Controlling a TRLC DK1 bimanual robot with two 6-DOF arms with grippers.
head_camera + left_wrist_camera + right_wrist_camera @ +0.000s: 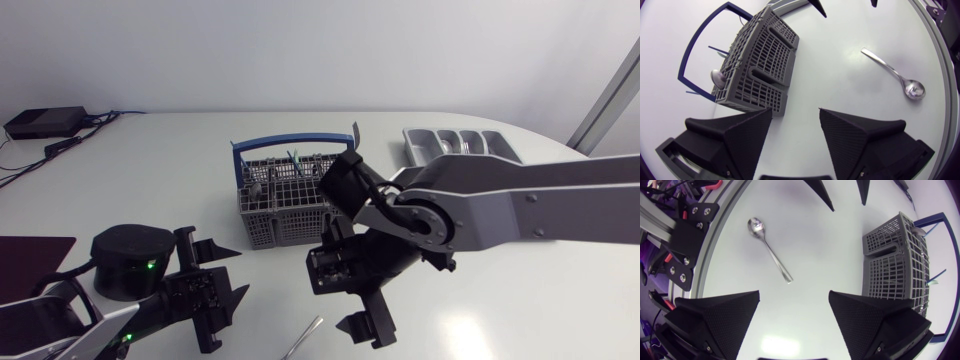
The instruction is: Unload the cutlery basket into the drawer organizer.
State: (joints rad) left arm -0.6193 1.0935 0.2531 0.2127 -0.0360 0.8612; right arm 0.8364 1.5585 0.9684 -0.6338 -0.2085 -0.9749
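Left end effector [796, 112] and right end effector [794, 294] hang low, fingers spread.

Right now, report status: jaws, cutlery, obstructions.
Left jaws open, right jaws open, both empty. Spoon loose on table, outside cutlery basket; basket holds more cutlery. Nothing blocking the spoon.

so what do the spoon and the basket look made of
The spoon looks like polished metal, probably stainless steel: silvery with bright reflections. The basket looks like matte grey moulded plastic, a lattice of thin ribs; its blue handle seems plastic too.
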